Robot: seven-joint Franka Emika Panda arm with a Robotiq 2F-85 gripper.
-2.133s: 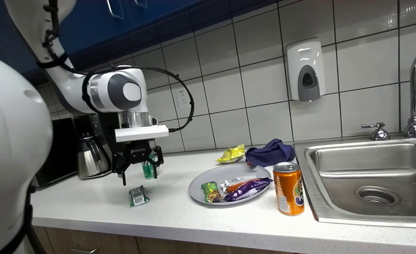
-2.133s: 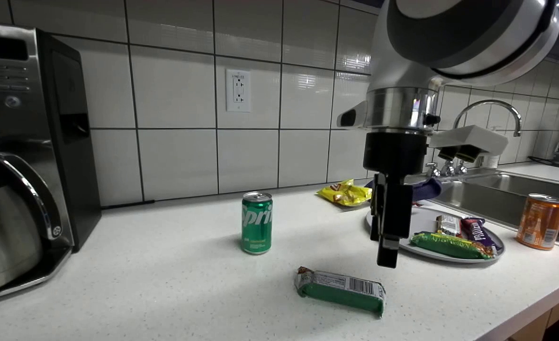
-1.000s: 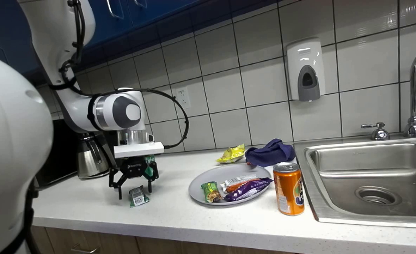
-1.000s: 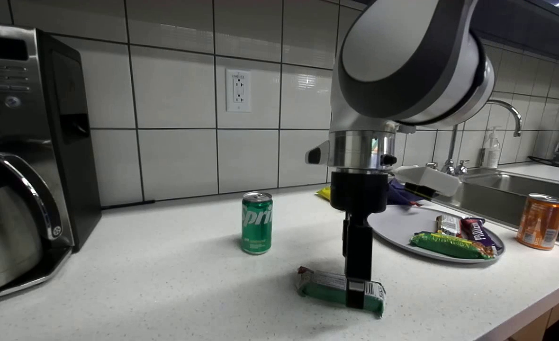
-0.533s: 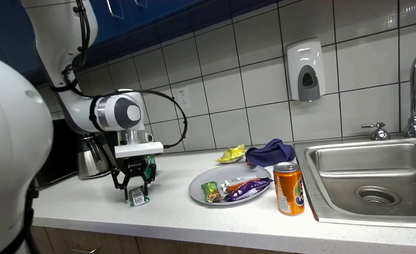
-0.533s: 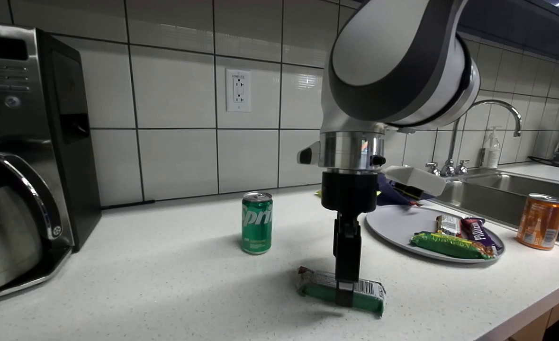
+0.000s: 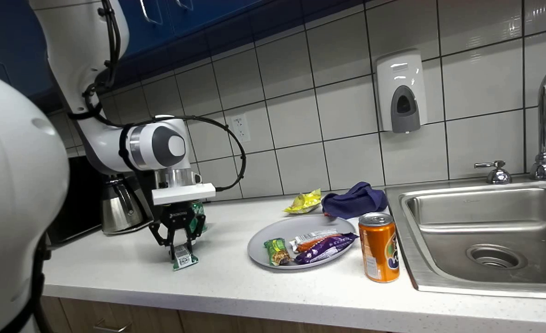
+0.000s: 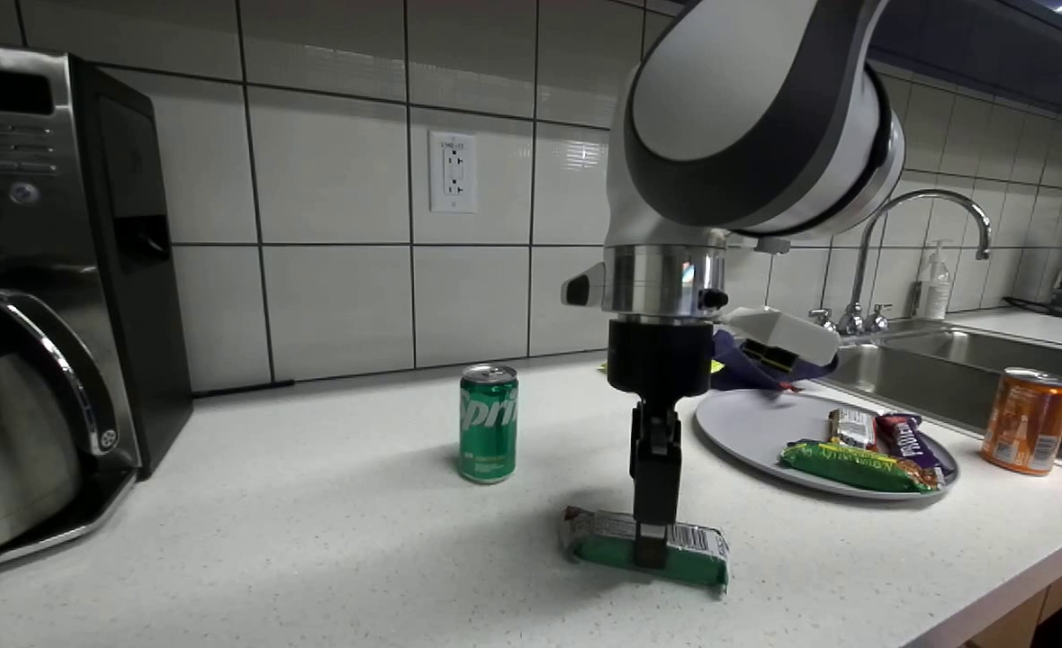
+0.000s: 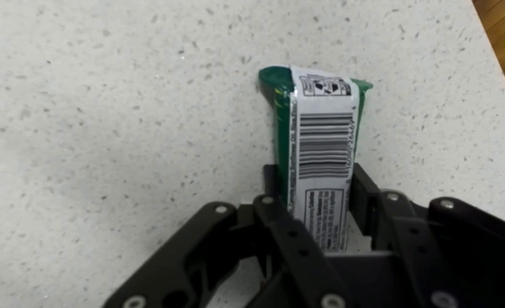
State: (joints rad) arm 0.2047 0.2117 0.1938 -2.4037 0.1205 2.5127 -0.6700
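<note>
We see the gripper (image 9: pixel 314 184) pointing straight down at the counter (image 8: pixel 315 540), its jaws pinching a green wrapped bar (image 9: pixel 324 141): in the wrist view they press in on both long sides, near the middle of the wrapper, and the pale barcode panel faces up between them. The bar is low over the near part of the counter, left of the grey plate (image 7: pixel 271 233); we cannot tell whether its underside touches the surface. In an exterior view we find it lengthwise from left to right, its right end a little nearer. A green can (image 8: pixel 488 423) stands upright farther back and to the left in that view, apart from the bar. On the plate we count a green packet (image 8: pixel 858 467), a white and orange packet (image 7: pixel 313 237) and a purple packet (image 7: pixel 326 248), lying close together. Just right of the plate we see an orange can (image 7: pixel 377 252) standing upright, between it and the steel sink (image 7: pixel 410 240). Beyond the plate, on the far side by the tiled wall (image 7: pixel 296 129), lie a yellow bag (image 7: pixel 303 202) and, to its right, a crumpled blue cloth (image 7: pixel 356 200). At the far left we see a coffee maker (image 8: pixel 22 162).
</note>
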